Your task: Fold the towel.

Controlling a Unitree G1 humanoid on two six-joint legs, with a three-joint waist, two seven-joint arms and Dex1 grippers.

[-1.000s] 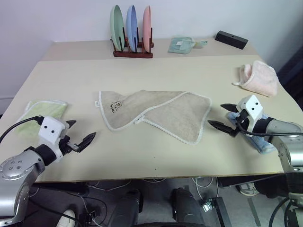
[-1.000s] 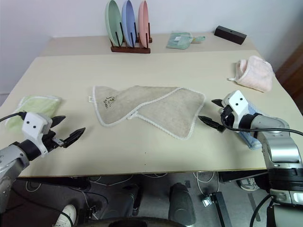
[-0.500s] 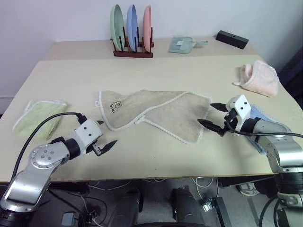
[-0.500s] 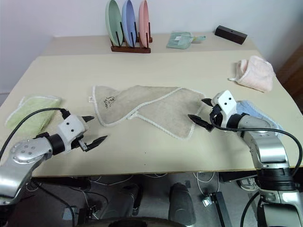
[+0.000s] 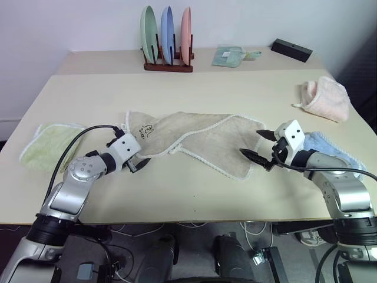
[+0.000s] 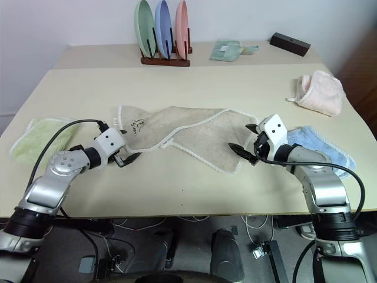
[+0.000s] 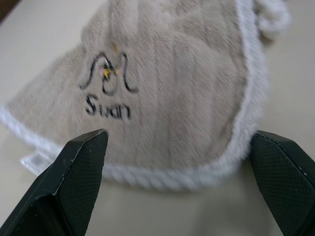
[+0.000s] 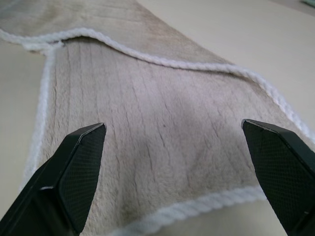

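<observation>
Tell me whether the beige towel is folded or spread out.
Partly folded, untidily: the towel lies flat on the table, one layer overlapping another on a slant, white edging crossing its middle.

The towel (image 5: 194,141) lies mid-table (image 5: 194,88); left gripper (image 5: 140,163) at its left end, right gripper (image 5: 257,146) at its right end; plate rack (image 5: 168,41) behind; one cloth (image 5: 50,144) far left, another (image 5: 324,99) far right.
</observation>
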